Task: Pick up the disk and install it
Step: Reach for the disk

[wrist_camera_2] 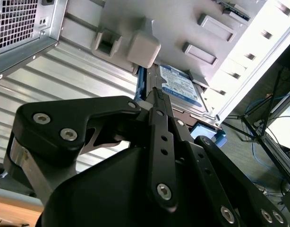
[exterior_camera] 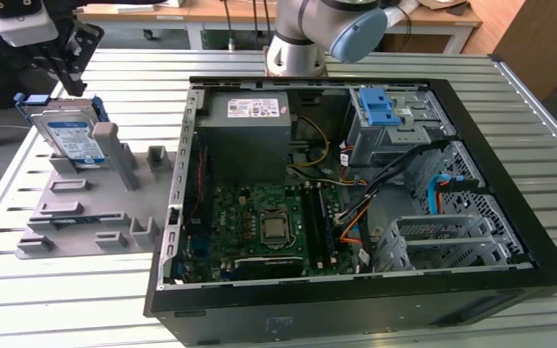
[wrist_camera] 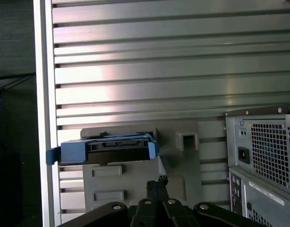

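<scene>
While the disk [exterior_camera: 70, 134] stands on edge in the grey holder [exterior_camera: 80, 210] at the exterior view's left of the table [exterior_camera: 56, 297], the end effector [exterior_camera: 75, 88] hangs just above it, closed on nothing. Judged risk: lowered while closed, it would strike the disk's top edge and tip it.

My arm [exterior_camera: 298, 40] stands at the far side and reaches toward the exterior view's left, where my gripper [exterior_camera: 76, 90] hangs pointing downward. My fingers [wrist_camera_2: 159, 123] are drawn together at their tips in both wrist views, clasping nothing.
</scene>
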